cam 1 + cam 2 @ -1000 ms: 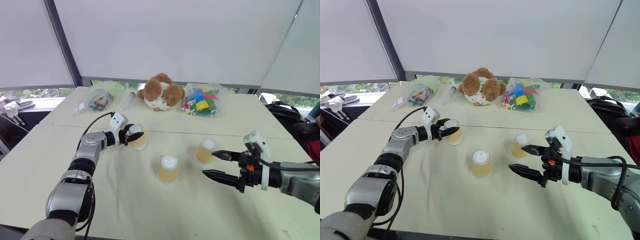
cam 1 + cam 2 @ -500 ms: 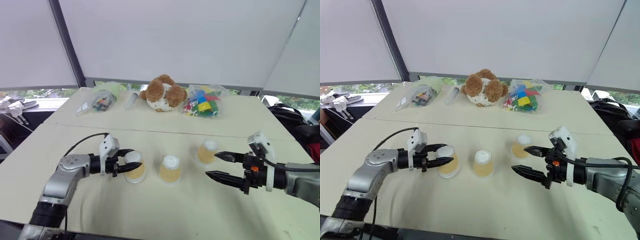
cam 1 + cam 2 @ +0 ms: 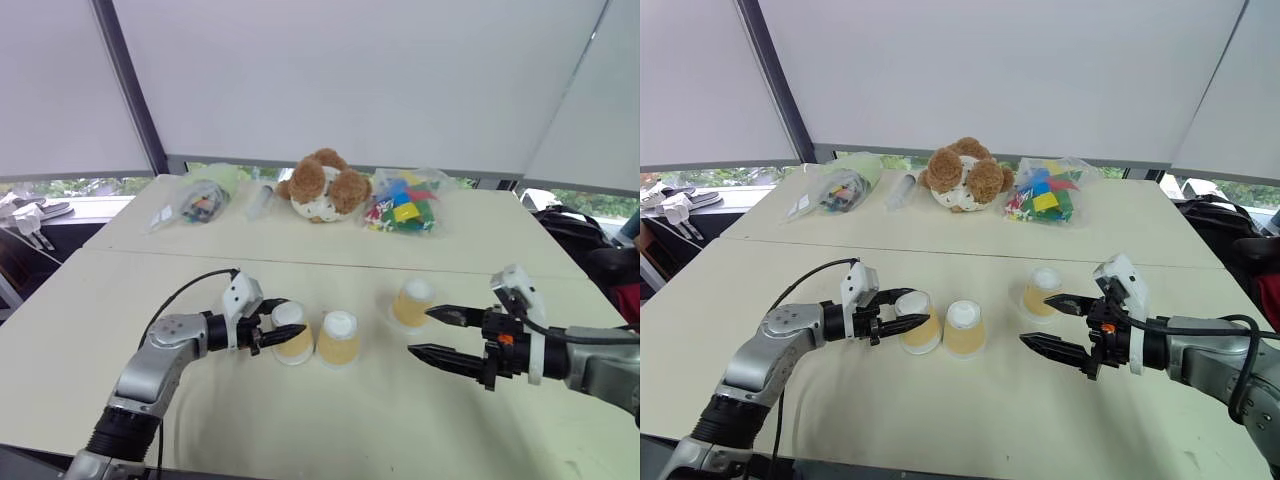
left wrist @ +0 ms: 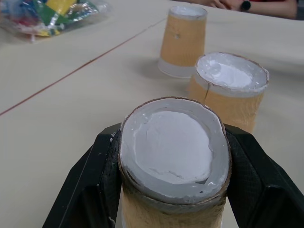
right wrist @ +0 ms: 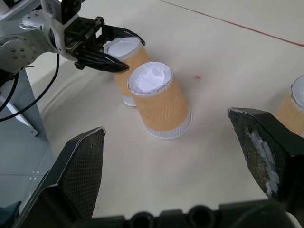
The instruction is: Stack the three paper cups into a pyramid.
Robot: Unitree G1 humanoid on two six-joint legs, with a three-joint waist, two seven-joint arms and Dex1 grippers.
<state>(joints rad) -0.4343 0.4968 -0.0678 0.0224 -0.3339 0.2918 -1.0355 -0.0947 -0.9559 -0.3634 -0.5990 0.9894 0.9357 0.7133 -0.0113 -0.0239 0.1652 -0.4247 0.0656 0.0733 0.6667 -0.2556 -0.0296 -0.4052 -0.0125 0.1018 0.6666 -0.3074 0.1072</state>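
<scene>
Now the left gripper (image 3: 275, 326) has its black fingers (image 4: 97, 164) clamped on either side of one upside-down paper cup (image 3: 292, 331), gripping it near its white base, and that cup sits on the desk (image 3: 330, 420) just beside a second upturned cup (image 3: 339, 338) — close enough that they look almost touching at the rims, though I can't say for sure that they meet. That pairing looks like the bottom row of the pyramid taking shape, so I'd call the base about laid, with the left side yet to let go. The third cup (image 3: 412, 301) stands alone, also upside down, well apart to the right of the pair, and it is the piece that has to go on top. The right gripper (image 3: 442, 334) hovers just beside that lone cup with its fingers (image 3: 440, 357) spread wide and nothing between them, so nothing is lifted yet. What remains, by my reading: release the held cup, take the third one, and set it across the two bases. The teddy bear (image 3: 322, 185) and the bags at the far edge are out of the play.
</scene>
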